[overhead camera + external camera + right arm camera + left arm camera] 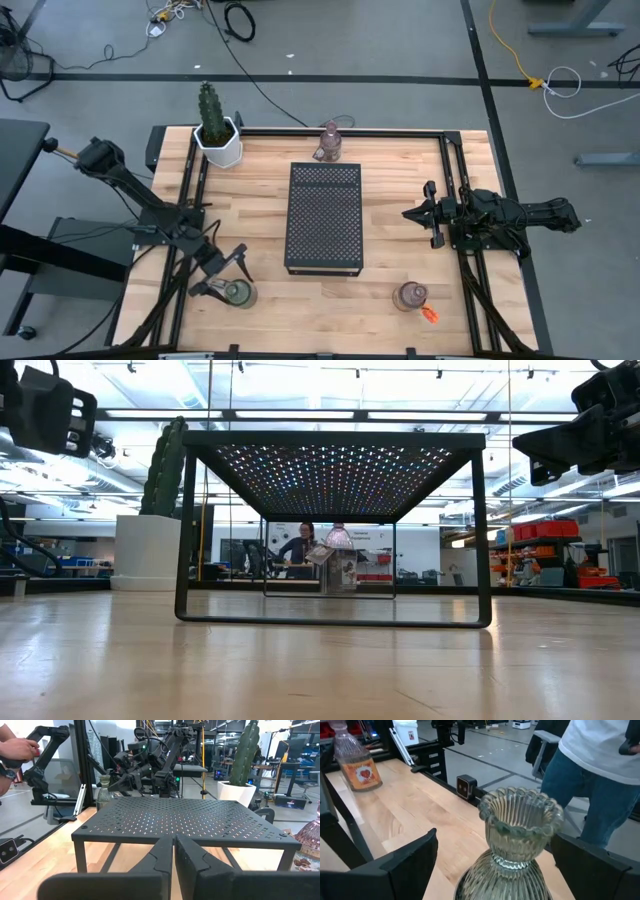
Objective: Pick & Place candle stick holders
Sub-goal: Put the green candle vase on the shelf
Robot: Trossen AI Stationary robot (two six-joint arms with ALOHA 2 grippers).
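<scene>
Our left gripper (232, 280) straddles the ribbed green glass holder (238, 293) at lower left, fingers wide; right gripper (413, 213) pinched shut; nothing looks placed yet.

The left gripper (228, 275) has its open fingers either side of the green holder (238, 293), bare table (400, 240) beyond. Ahead of the closed right gripper (412, 214), the black rack (324, 217) blocks the middle; bare wood lies either side.
</scene>
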